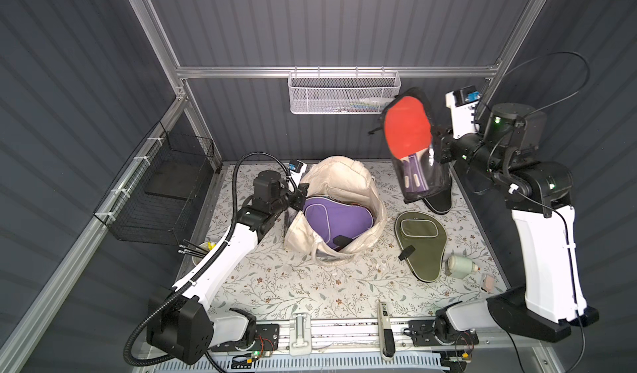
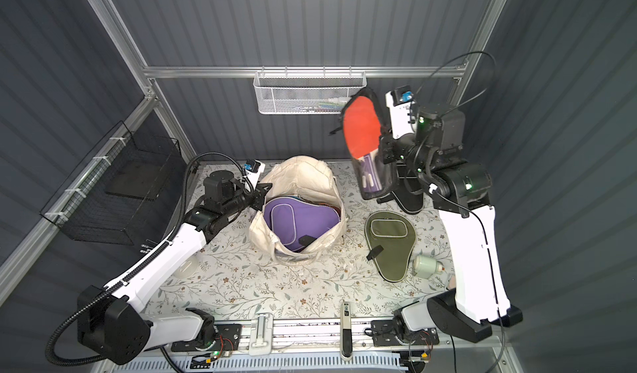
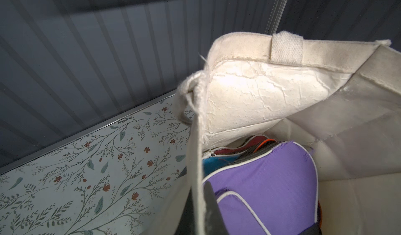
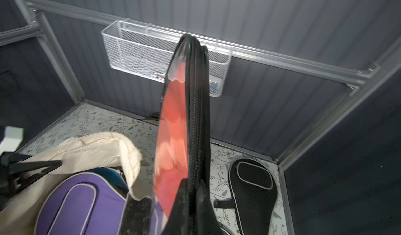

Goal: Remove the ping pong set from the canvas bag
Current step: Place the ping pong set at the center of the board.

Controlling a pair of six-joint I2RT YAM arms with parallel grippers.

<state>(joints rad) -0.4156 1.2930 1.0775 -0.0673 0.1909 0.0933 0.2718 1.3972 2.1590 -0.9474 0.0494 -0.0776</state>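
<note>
Your right tool (image 1: 439,147) is clamping the edge of the paddle pack (image 1: 408,136), jaws pressed together on it, and is holding it in the air over the bench's (image 1: 310,285) 2 o'clock corner. The red paddle is showing through the clear front. Your left tool (image 1: 300,195) is pinching the rim of the canvas bag (image 1: 339,178) at the bag's 9 o'clock side. The bag is sitting near the middle of the bench with its mouth gaping. The purple case (image 1: 336,218) is lying on top inside it. The olive case (image 1: 418,240) is lying flat at the bag's 3 o'clock, apart from it. The black case (image 1: 439,200) is lying at 2 o'clock, below the pack.
</note>
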